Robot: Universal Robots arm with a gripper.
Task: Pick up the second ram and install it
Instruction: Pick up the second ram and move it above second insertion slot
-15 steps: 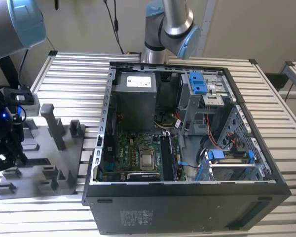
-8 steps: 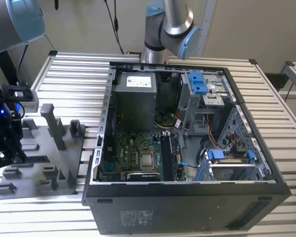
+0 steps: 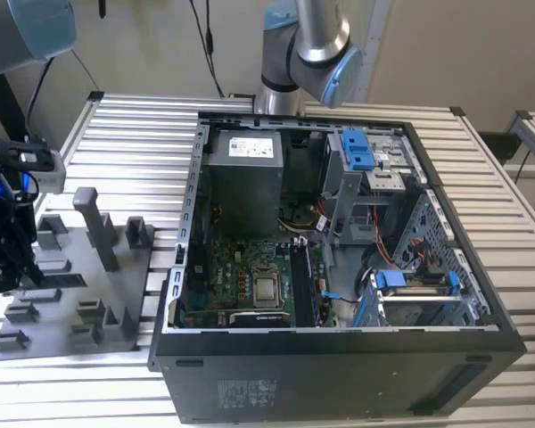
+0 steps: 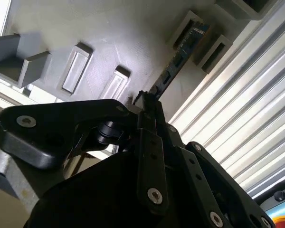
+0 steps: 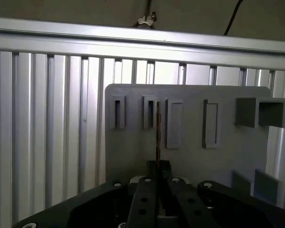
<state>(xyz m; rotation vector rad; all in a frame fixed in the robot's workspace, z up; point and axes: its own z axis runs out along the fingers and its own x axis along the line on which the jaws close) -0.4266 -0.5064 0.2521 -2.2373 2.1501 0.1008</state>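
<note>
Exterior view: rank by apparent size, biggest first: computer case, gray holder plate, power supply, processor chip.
1. computer case
2. gray holder plate
3. power supply
4. processor chip
No close calls; each looks clearly smaller than the one above it.

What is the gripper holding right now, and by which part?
The long, thin dark memory stick, pinched at its near end by the gripper; its far end is free in the air above the gray plastic holder plate.

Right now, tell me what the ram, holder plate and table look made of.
The ram looks like dark circuit board, chips along it. The holder plate: matte gray plastic, probably, moulded pockets. The table: ribbed aluminium, likely, bright sheen.
</note>
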